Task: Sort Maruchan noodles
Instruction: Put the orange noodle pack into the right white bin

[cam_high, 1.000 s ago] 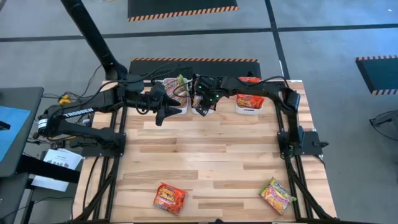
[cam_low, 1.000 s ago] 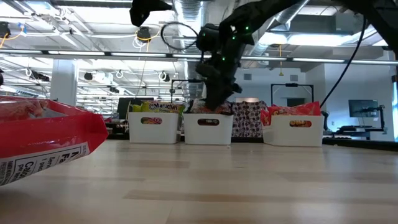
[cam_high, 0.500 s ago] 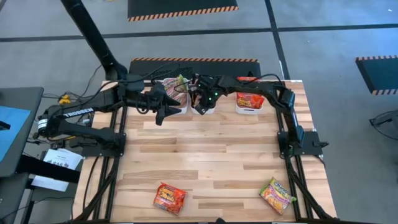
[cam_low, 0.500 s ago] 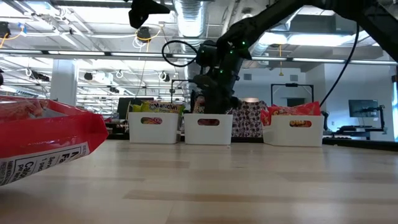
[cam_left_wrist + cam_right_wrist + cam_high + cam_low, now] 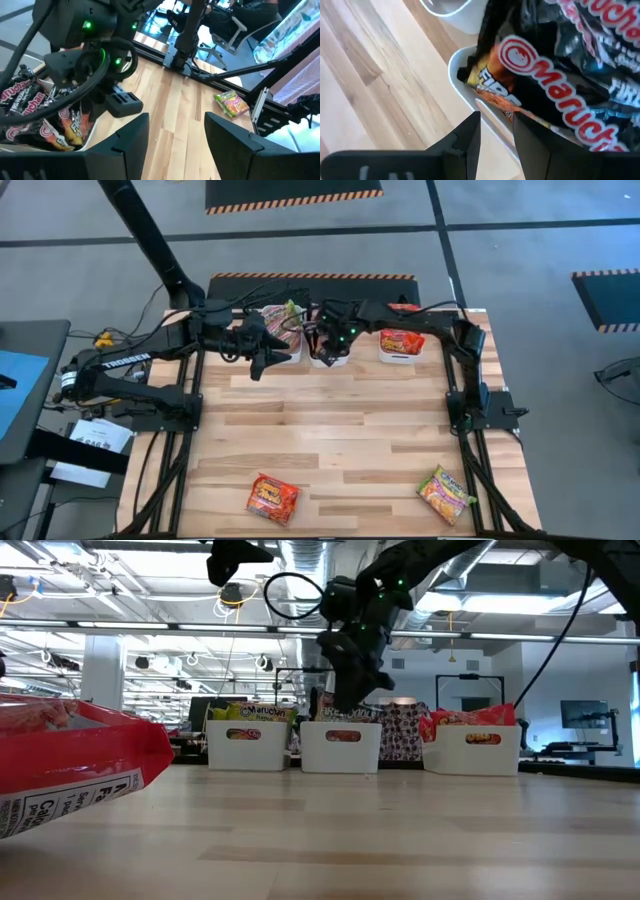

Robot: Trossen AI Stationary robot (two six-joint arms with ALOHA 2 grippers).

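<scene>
Black Maruchan packets (image 5: 570, 75) (crinkled) in white tray (image 5: 465, 92)

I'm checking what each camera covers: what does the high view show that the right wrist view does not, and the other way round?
Only the high view shows the two loose packets near the table's front edge, a red packet and a green-yellow packet, plus the left gripper beside the trays. Only the right wrist view shows the Maruchan print on the dark packets. Both show the middle tray.

Wooden table (image 5: 330, 430): three white trays (image 5: 341, 747) along far edge; red packet (image 5: 273, 497), green-yellow packet (image 5: 446, 493) near front.
</scene>
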